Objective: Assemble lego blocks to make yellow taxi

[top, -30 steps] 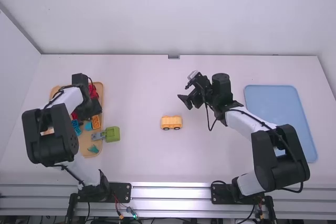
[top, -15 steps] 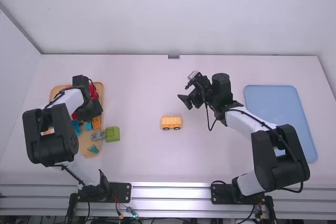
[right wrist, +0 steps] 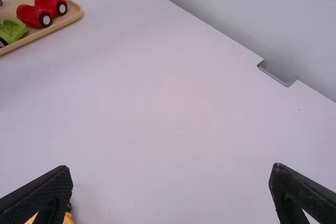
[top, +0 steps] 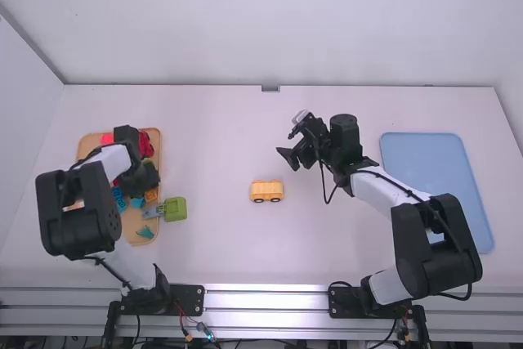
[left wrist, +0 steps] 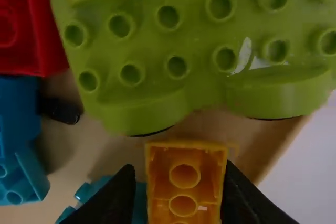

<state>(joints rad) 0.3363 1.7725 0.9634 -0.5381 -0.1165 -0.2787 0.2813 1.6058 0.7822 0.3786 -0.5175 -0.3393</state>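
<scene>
By the bench's [top: 212, 243] left edge, over the tray [top: 129, 225], the left fingers [left wrist: 116, 198] are loosely straddling an orange block [left wrist: 184, 177], probably for gripping its sides; midway between side edges, the yellow car base [top: 266, 191] is sitting near wide-spread right fingers [right wrist: 39, 195].

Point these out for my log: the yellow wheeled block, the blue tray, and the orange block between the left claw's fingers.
Yellow wheeled block [top: 266, 190]: high view, side above the wheels.
Blue tray [top: 421, 154]: high view, bare surface.
Orange block [left wrist: 184, 190]: left wrist view, studded face.
</scene>
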